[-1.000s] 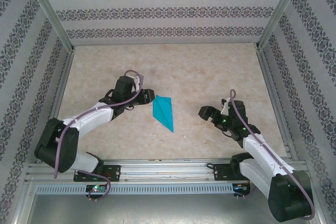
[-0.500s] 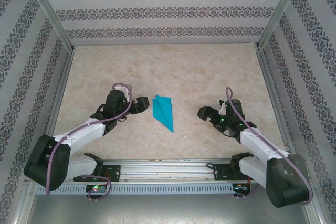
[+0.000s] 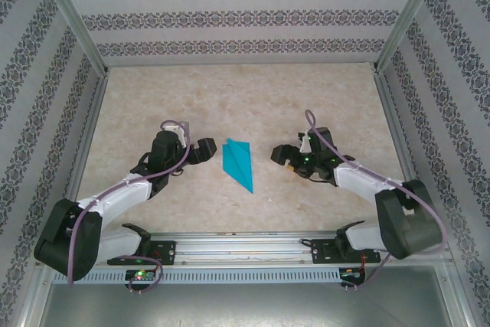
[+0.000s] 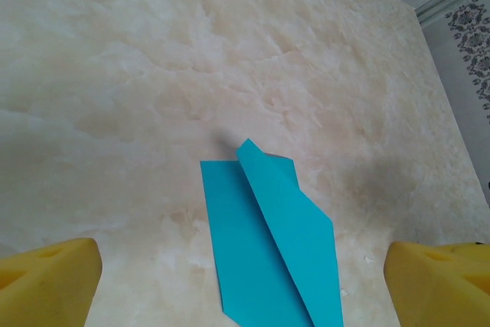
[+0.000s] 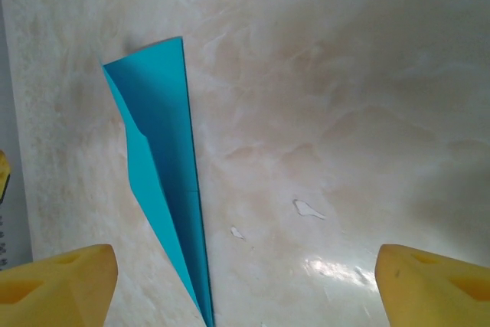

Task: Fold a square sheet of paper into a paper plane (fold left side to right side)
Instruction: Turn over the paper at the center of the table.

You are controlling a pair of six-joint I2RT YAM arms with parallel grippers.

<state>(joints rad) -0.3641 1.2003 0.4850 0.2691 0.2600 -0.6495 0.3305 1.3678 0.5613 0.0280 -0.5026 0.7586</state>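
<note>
The square sheet of paper (image 3: 238,162) lies flat mid-table, teal-blue and folded into a slim pointed shape with its tip toward the near edge. My left gripper (image 3: 204,150) stands open just left of it, not touching. In the left wrist view the paper (image 4: 268,250) lies between and beyond the yellow fingertips (image 4: 47,281), one flap overlapping along a diagonal crease. My right gripper (image 3: 282,156) is open to the right of the paper, a short gap away. In the right wrist view the paper (image 5: 162,158) sits toward the left fingertip (image 5: 57,281), with nothing between the jaws.
Patterned walls (image 3: 245,13) enclose the beige marbled table (image 3: 306,105) on three sides, with metal posts at the corners. An aluminium rail (image 3: 245,246) runs along the near edge by the arm bases. Small white flecks (image 5: 308,208) dot the surface.
The left gripper has opened and drawn back left, off the paper's edge. The right arm has swung left toward the paper. The paper has stayed in place.
</note>
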